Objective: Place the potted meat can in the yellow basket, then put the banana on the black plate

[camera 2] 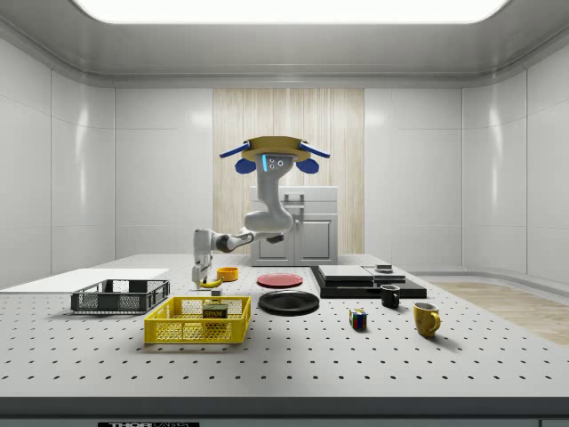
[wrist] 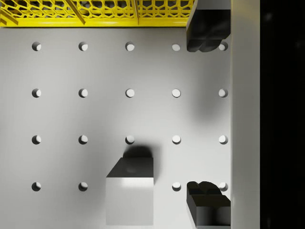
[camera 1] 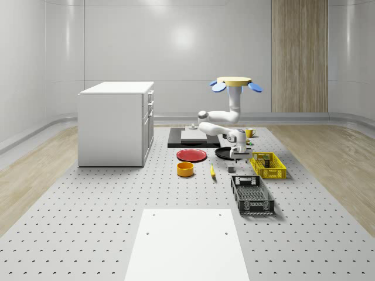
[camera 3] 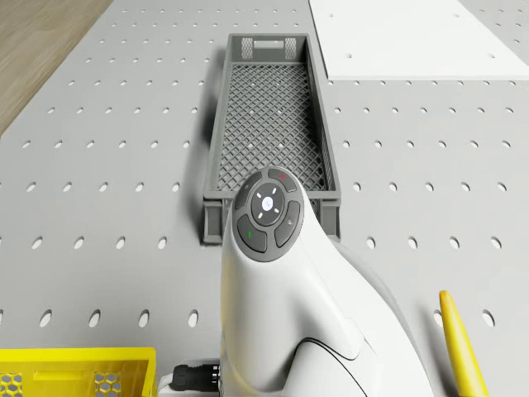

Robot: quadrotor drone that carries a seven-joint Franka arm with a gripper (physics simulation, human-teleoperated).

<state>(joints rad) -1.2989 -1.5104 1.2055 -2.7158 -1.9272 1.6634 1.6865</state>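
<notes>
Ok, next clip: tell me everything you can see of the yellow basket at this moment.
The yellow basket is a low, oblong crate with honeycomb-mesh walls and a solid rim, plastic by its look. It sits upright on the perforated table, between the black plate and the grey crate in the side view. The potted meat can stands inside it. The gripper hangs just outside one long wall, fingers open, over bare table, not touching the basket.

Perforated grey table (camera 1: 88,205) with yellow basket (camera 1: 268,165), grey crate (camera 1: 252,195), banana (camera 1: 212,170), black plate (camera 2: 288,302).
</notes>
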